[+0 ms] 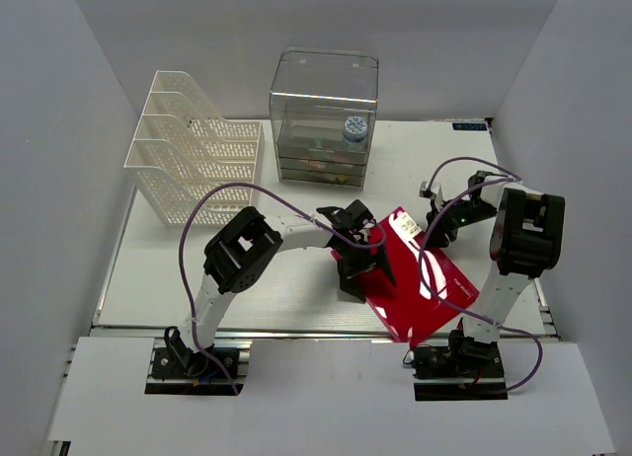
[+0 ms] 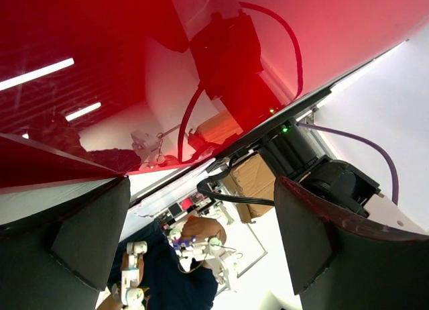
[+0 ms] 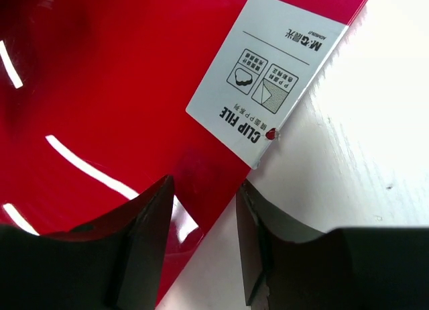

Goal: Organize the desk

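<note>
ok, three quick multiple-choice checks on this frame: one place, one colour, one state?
1. The white mesh plastic file rack stands on the white desk at: A the far left; B the near right; C the centre.
2. The glossy plastic clip file is: A blue; B red; C green.
3. The left gripper is: A open; B shut on the file; C shut, empty.
Key: 1 A, the top view shows it in the far left corner. 2 B, it is red in every view. 3 A, its wrist view shows the fingers wide apart.
</note>
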